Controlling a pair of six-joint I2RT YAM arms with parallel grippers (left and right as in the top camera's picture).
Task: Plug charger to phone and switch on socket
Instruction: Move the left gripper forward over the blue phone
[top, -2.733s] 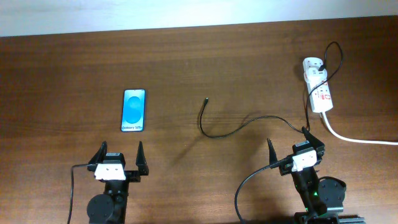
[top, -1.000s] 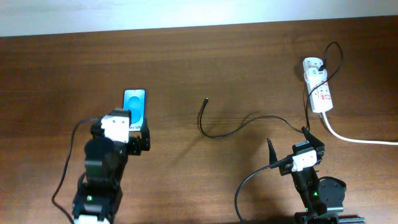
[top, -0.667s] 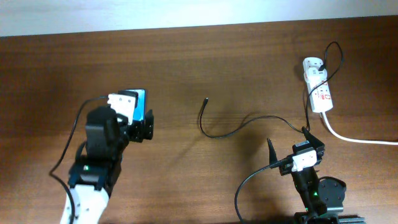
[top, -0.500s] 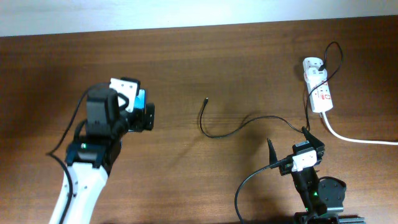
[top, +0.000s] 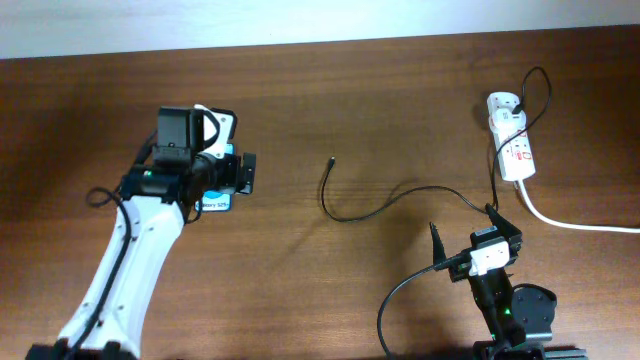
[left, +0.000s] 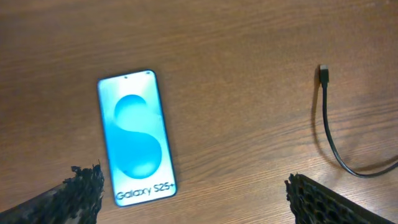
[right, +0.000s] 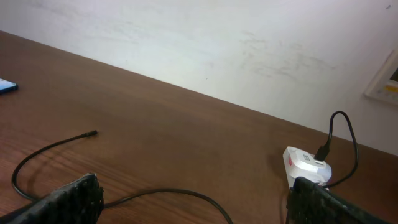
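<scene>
Overhead: we see L gripper (top: 224, 178) above the phone (top: 213, 203), R gripper (top: 465, 238) low nr table (top: 400, 90) edge. Charger (top: 360, 210) lies mid-table, plugged into socket (top: 510, 140) far right.
L wrist: fingers wide, phone flat below, charger tip apart.
R wrist: fingers wide, holding nothing.

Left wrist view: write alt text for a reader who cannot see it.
A phone with a lit blue screen lies flat on a wooden table, just ahead of the open left gripper. To its right, apart from it, lies the charger, a thin black cable, its plug tip free.
</scene>
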